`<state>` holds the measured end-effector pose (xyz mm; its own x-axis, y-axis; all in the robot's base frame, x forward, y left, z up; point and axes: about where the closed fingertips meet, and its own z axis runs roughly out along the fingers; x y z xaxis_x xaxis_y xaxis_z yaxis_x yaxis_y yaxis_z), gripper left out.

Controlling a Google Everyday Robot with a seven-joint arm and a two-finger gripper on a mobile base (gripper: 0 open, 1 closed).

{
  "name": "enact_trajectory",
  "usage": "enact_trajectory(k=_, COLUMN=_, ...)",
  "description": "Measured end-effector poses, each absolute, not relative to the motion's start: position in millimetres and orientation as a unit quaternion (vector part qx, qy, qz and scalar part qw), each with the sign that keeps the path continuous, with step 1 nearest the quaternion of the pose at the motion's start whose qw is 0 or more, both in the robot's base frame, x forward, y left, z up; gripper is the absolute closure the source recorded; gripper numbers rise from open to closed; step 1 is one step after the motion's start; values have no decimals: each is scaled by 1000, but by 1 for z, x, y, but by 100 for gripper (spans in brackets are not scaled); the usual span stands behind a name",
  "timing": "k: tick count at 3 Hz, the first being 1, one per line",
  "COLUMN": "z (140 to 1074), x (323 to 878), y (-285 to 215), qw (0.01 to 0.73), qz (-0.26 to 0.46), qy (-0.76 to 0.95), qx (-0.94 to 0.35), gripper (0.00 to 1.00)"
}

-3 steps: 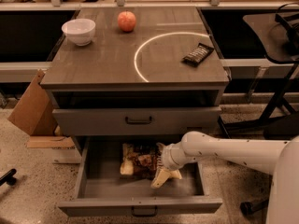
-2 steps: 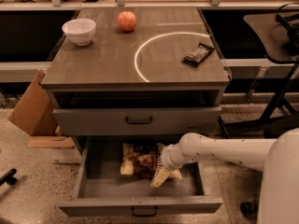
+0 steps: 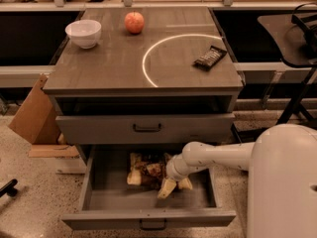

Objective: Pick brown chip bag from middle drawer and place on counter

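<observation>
One white robot arm (image 3: 218, 155) reaches from the right, out of the bulky white robot body (image 3: 282, 182), down into the wide grey middle drawer (image 3: 111, 200). The drawer stands pulled out at the foot of the cabinet, and its dark bar handle faces the camera. The two-finger gripper (image 3: 174, 186) at the arm's end is inside the drawer, right of centre and low over the drawer floor. Its pale yellowish fingers (image 3: 166, 188) point downward and stand apart. Nothing can be seen clamped between them.

The crinkly brown chip bag (image 3: 143, 168), dark in the middle with pale cream edges, lies on the drawer floor towards the back. It is just left of the gripper, and its right edge is hidden behind the wrist. Whether the gripper touches the bag cannot be told.

Above the open drawer, the grey upper drawer (image 3: 99, 129) with its own dark handle is closed. The flat grey-brown wood-grain counter (image 3: 104, 68) carries a thin white arc (image 3: 146, 58) and three things:
- a round white bowl (image 3: 83, 32) at the back left
- a red-orange apple (image 3: 134, 22) near it
- a small dark candy bar (image 3: 209, 57) at the right, inside the arc

A brown cardboard box (image 3: 34, 110) leans on the floor left of the cabinet.
</observation>
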<state>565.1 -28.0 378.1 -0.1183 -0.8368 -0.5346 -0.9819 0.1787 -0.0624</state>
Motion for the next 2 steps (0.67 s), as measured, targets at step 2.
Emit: enact_trajectory(k=2, z=365, x=568, y=-26, qw=226, qz=145, qy=728, qx=-631, gripper=41)
